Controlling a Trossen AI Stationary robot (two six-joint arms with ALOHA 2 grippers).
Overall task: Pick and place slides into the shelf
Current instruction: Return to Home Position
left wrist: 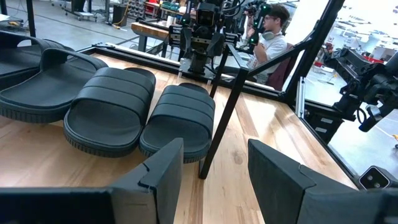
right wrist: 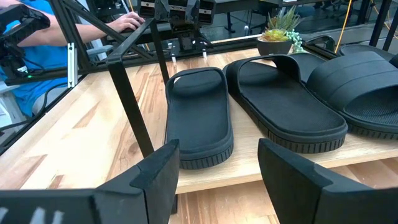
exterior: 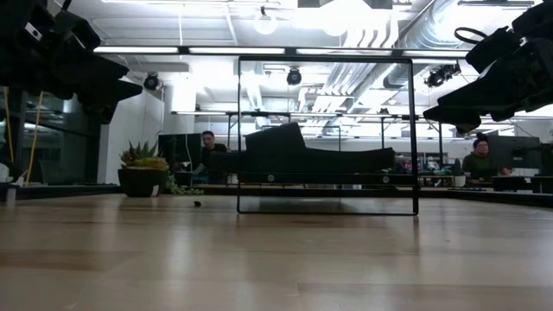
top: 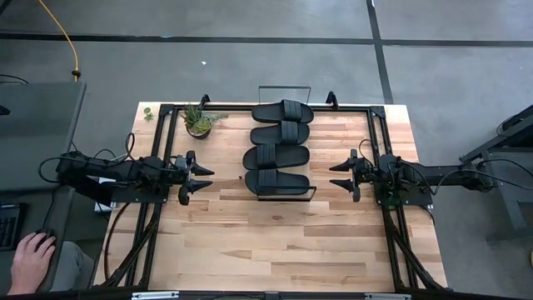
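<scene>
**Long sides open, short ends barred**

The narrow light-wood plank shelf (right wrist: pixel 249 173) sits mid-table, its top filled from end to end by four matte black slip-on slides (top: pixel 276 156) packed close side by side. Thin black wire rails (exterior: pixel 412 130) stand upright at both short ends and bar the way in there, while the long sides are open. A strip of bare wood lies between the shelf and the left gripper (top: pixel 208 177) on one flank, and the right gripper (top: pixel 333 176) on the other. A small green potted plant (top: pixel 198 122) crowds the far left corner. The near half of the pale wooden tabletop (top: pixel 275 250) lies free.
</scene>
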